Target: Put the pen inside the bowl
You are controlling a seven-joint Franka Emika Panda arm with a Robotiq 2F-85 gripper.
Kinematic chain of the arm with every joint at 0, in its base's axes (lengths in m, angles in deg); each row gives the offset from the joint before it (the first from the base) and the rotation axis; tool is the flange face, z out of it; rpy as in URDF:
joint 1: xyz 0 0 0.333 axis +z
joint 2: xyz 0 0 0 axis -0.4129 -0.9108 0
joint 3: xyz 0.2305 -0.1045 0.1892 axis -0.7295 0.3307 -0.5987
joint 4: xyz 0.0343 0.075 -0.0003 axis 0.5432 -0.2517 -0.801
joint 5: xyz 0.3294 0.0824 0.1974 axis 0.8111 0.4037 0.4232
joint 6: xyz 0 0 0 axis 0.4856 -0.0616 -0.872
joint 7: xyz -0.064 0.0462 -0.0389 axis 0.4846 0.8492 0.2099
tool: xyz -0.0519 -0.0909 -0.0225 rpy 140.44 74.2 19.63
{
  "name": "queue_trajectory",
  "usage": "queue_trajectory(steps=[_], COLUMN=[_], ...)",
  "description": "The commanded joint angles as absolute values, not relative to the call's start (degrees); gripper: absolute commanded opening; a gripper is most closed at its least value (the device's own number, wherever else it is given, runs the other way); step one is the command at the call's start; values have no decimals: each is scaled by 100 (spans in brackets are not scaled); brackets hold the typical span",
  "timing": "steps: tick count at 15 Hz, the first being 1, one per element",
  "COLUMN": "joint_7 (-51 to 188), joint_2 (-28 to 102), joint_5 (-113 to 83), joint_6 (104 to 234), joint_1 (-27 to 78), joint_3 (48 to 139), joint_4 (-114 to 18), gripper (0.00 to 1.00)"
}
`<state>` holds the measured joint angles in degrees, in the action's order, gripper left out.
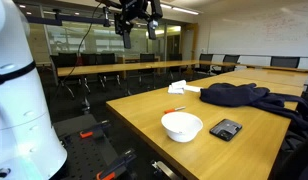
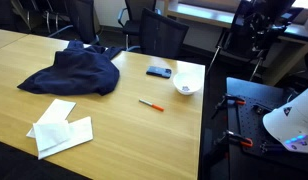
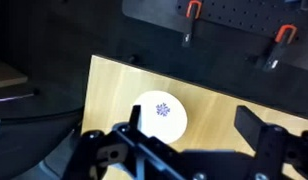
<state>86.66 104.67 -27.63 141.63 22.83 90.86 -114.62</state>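
Note:
The small orange-red pen (image 2: 150,104) lies flat on the wooden table, a short way from the white bowl (image 2: 188,86) near the table's edge. In an exterior view the pen (image 1: 176,110) lies just behind the bowl (image 1: 181,125). My gripper (image 1: 134,18) hangs high above the table, far from both, and shows dark in an exterior view (image 2: 262,25). In the wrist view the gripper (image 3: 194,128) is open and empty, with the bowl (image 3: 159,115) far below by one finger. The pen is out of the wrist view.
A black phone-like device (image 2: 160,72) lies beside the bowl. A dark blue cloth (image 2: 76,72) and white papers (image 2: 62,130) lie further along the table (image 2: 114,120). Red-handled tools (image 3: 192,12) lie on the black board by the robot base (image 2: 294,120).

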Motion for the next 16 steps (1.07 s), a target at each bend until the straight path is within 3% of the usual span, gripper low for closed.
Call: queue_trajectory(steps=[1,8,16], joint_7=[8594,8303,6235], joint_2=[10465,10180,7498], joint_5=[-2835,-2613,-1785], joint_6=[14126,14294,16507], joint_1=[2397,2439,2666], joint_3=[9178,9149,8272], joint_4=[-11445,-11322,-10417], gripper=[100,100,100])
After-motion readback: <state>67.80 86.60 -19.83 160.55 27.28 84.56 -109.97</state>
